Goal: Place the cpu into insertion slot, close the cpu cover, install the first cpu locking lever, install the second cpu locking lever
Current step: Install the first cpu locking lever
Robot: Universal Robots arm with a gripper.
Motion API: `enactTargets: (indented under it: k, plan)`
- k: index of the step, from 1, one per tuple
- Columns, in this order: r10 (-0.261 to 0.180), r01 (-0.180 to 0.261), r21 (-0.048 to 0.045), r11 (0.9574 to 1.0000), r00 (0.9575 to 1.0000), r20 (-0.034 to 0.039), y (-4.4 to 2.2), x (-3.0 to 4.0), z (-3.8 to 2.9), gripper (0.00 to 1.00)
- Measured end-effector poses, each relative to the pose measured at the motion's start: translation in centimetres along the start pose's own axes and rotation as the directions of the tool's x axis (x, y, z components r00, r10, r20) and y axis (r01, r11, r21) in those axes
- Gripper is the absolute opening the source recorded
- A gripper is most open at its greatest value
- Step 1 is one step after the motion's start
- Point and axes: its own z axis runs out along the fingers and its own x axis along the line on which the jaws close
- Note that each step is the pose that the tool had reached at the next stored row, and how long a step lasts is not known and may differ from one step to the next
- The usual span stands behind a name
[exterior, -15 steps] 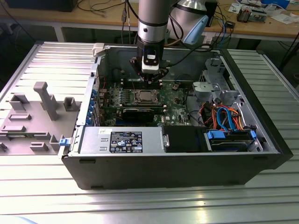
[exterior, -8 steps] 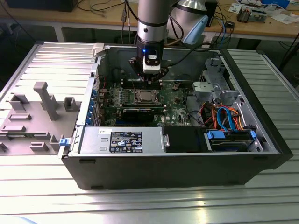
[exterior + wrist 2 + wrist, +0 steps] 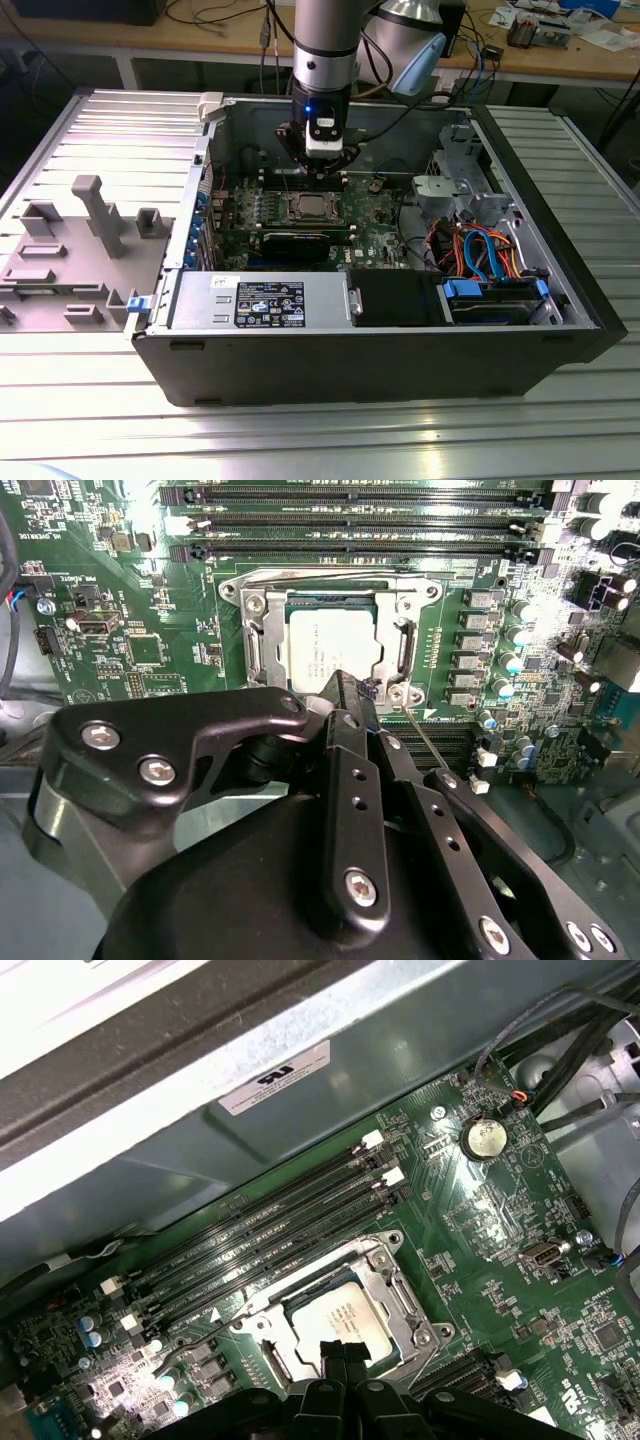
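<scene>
Gripper (image 3: 322, 168) is hanging w/ fingers (image 3: 350, 742) pinched together, nothing btw them; cpu (image 3: 305, 208) is sitting in the insertion slot (image 3: 283, 207) under the cpu cover (image 3: 260, 645), lying just near-side of & below the tips.

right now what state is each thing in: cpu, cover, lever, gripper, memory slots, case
cpu, seated in the insertion slot
cpu cover, down over the cpu's edges
locking lever, thin wire by the gripper, looks unlatched
gripper, shut, tips by the cpu's edge
memory slots, empty
computer case, side open
</scene>
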Motion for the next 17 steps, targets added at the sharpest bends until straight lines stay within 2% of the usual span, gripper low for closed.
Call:
enactTargets:
  k: [3,6,8,10,12,14,15,16,17]
  plan:
    - [0.000,0.000,-0.0001,1.0000,1.0000,0.0005,-0.02,0.01,-0.12,0.11]
    - [0.000,0.000,-0.0007,1.0000,1.0000,0.0015,-0.01,0.02,-0.89,0.11]
    - [-0.002,0.002,-0.0010,1.0000,1.0000,0.0024,0.00,0.02,-0.95,0.11]
    - [-0.032,0.032,-0.0004,0.9995,0.9995,0.0024,0.00,0.02,-0.95,0.11]
    - [-0.087,0.087,0.0002,0.9962,0.9962,0.0021,0.01,0.03,-0.92,0.11]
    - [-0.130,0.130,0.0004,0.9915,0.9915,0.0020,0.00,0.03,-0.89,0.11]
    - [-0.157,0.157,0.0003,0.9876,0.9876,0.0031,0.00,0.03,-0.88,0.11]
    - [-0.162,0.162,-0.0013,0.9869,0.9869,0.0034,0.00,0.03,-0.87,0.11]
    - [-0.162,0.162,-0.0068,0.9867,0.9867,0.0025,0.01,0.03,-0.86,0.11]
